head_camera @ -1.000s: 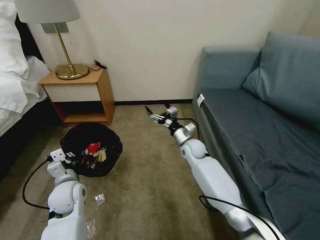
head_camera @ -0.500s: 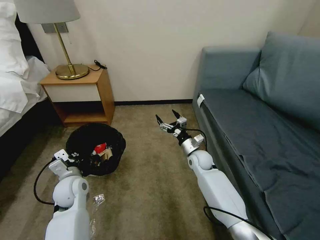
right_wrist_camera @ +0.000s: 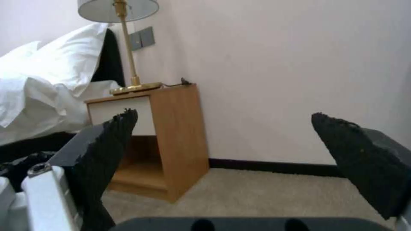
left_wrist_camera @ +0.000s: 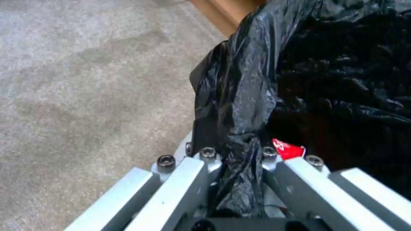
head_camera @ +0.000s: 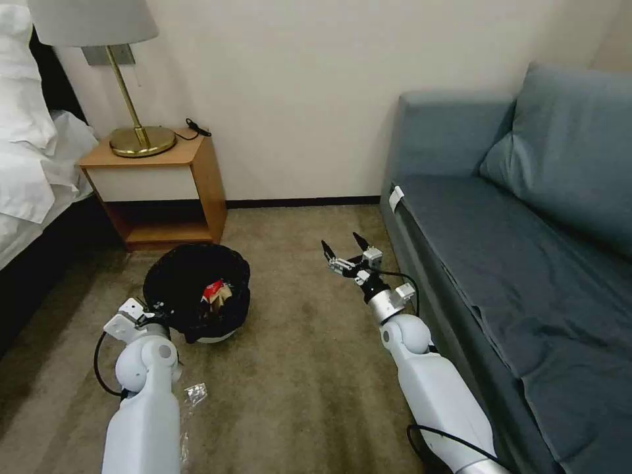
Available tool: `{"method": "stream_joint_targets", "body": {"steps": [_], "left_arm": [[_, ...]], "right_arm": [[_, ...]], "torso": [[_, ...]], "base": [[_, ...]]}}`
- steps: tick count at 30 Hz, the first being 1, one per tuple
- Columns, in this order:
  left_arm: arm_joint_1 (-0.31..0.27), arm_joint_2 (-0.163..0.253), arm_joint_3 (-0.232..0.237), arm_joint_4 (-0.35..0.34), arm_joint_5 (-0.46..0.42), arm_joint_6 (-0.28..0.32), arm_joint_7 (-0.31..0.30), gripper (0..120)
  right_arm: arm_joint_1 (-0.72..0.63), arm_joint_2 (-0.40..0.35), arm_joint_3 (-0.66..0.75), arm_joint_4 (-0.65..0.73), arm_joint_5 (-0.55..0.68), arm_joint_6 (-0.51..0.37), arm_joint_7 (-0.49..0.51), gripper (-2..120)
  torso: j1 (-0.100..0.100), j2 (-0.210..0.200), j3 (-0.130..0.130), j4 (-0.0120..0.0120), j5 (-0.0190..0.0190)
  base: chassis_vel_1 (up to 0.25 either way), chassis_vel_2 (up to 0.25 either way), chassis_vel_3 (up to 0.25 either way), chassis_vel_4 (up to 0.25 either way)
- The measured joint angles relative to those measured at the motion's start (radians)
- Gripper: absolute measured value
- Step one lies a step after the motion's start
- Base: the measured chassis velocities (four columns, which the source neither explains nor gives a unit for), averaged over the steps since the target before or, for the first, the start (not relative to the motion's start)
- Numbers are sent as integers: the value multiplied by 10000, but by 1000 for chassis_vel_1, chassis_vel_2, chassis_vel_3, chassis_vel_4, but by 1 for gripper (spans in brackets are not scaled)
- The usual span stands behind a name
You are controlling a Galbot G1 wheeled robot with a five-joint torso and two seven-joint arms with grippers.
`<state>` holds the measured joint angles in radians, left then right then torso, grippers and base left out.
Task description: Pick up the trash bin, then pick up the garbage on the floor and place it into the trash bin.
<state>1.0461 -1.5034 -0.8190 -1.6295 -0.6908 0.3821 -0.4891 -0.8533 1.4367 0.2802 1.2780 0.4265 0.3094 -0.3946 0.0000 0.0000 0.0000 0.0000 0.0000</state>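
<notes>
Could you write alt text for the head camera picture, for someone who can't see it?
The left gripper grips the black-lined trash bin, holding litter, on carpet by a nightstand. The right gripper hangs open, empty, beside a blue sofa.

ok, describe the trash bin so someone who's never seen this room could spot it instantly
Find the wooden nightstand with the brass lamp, beside the bed. On the carpet just in front of it is the trash bin, its rim clamped by the left gripper. It is low, round and white, lined with a crinkled black bag, red and brown litter inside.
</notes>
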Motion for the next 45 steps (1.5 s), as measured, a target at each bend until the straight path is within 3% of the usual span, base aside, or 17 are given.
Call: {"method": "stream_joint_targets", "body": {"steps": [8, 18, 20, 24, 30, 37, 42, 45], "left_arm": [[-298, 41, -78, 902, 21, -369, -25, 2], [-478, 11, -50, 1221, 72, -484, -89, 6], [-523, 11, -33, 1272, 70, -487, -185, 19], [-527, 19, -35, 1272, 70, -487, -218, 27], [-485, 36, -40, 1156, 73, -494, -243, 55], [-458, 64, -49, 1049, 84, -484, -246, 75], [-341, 83, -46, 623, 193, -329, -241, 97], [-184, 84, -31, 153, 385, -206, -155, 100]], "right_arm": [[-221, -33, 170, 93, 2, 56, -55, 100], [-320, -86, 176, 67, 9, 104, -123, 100], [-331, -96, 178, 32, 8, 110, -136, 100], [-335, -88, 174, -1, -3, 112, -139, 100], [-336, -31, 119, -68, -68, 117, -172, 100], [-338, -46, 41, -106, -135, 134, -190, 100], [-408, -45, 35, -49, -179, 139, -190, 100], [-521, -30, 19, -4, -263, 152, -190, 100]], "torso": [[0, 0, 0, 0, -1], [0, 0, 0, 0, 2], [0, 0, 0, -2, -2], [0, 0, 0, -1, 0], [0, 0, 0, -1, 0], [0, 0, 0, -1, -1], [0, 0, 0, 0, 0], [0, 0, 0, 0, 0]], "base": [[0, 0, 0, 0], [0, 0, 0, 0], [0, 0, 0, 0], [0, 0, 0, 0], [0, 0, 0, 0], [0, 0, 0, 0], [0, 0, 0, 0], [0, 0, 0, 0]]}}
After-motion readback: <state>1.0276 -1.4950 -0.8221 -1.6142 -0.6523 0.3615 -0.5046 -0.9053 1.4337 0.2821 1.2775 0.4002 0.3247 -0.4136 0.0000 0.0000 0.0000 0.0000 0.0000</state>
